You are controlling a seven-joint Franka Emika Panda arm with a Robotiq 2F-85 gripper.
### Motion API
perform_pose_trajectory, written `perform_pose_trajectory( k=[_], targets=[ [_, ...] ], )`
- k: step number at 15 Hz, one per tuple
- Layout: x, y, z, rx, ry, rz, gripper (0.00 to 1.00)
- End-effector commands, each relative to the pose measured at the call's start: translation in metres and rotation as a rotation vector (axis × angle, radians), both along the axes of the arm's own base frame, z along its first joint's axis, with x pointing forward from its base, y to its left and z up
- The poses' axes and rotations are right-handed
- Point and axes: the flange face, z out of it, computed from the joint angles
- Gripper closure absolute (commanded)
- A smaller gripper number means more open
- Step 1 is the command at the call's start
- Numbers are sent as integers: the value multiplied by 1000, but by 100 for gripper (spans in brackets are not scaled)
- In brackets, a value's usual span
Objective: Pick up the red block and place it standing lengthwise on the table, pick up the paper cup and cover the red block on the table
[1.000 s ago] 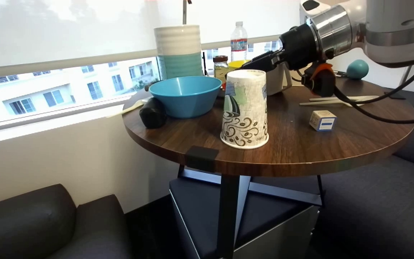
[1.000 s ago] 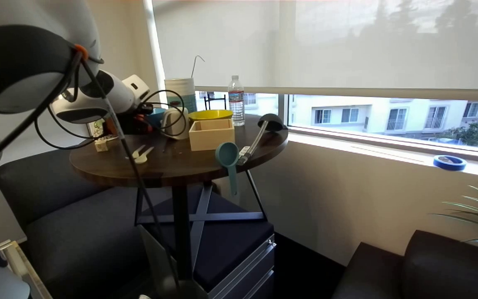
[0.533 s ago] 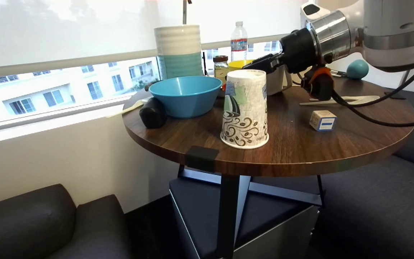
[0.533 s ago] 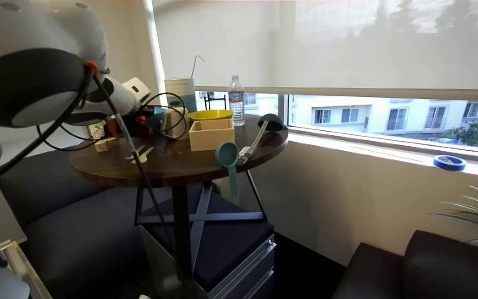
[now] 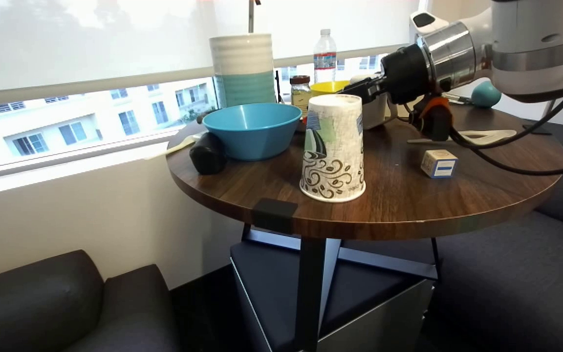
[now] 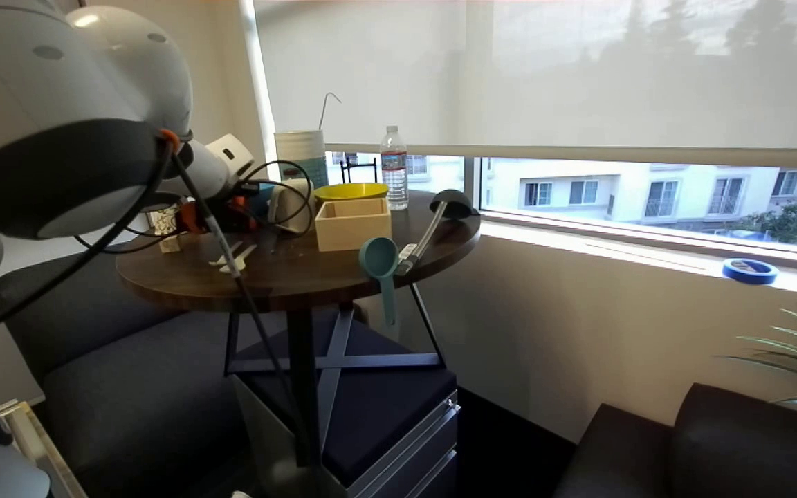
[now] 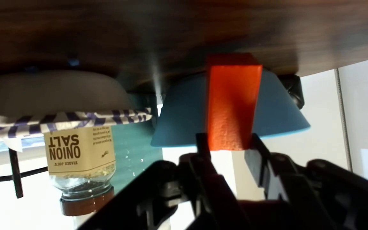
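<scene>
In the upside-down wrist view the bright red block (image 7: 233, 102) points lengthwise toward the dark wood table (image 7: 107, 35). My gripper (image 7: 228, 142) is shut on one end of it, a finger on each side. I cannot tell whether its other end touches the table. The paper cup (image 5: 334, 156) stands rim down near the front edge of the table (image 5: 389, 210) in an exterior view. It hides the fingertips and the block there; the gripper fingers (image 5: 357, 91) show behind it. A grey rim at the wrist view's right edge seems to be the cup.
A blue bowl (image 5: 252, 132) lies beyond the block, also in the wrist view (image 7: 279, 111). A jar (image 7: 80, 153), a yellow dish (image 6: 350, 190) and a white mug (image 6: 291, 205) stand close. A small cube (image 5: 439, 164) and a wooden box (image 6: 353, 228) are on the table.
The gripper and wrist have come down a little, and the fingers are still behind the cup. The upper arm has lowered. The cup and cube have not moved.
</scene>
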Motion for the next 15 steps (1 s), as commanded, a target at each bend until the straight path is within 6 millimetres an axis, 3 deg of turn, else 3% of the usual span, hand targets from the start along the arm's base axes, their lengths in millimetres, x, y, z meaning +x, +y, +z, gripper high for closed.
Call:
perform_pose_trajectory(
  k=[1, 9, 10, 11, 14, 15],
  targets=[
    [0, 0, -3, 17, -19, 0, 92],
    [0, -4, -7, 8, -13, 3, 92],
    [0, -5, -7, 6, -13, -2, 82],
    [0, -5, -7, 3, -12, -2, 57],
    [0, -6, -7, 0, -10, -2, 73],
    [0, -6, -8, -2, -10, -3, 89]
  ],
)
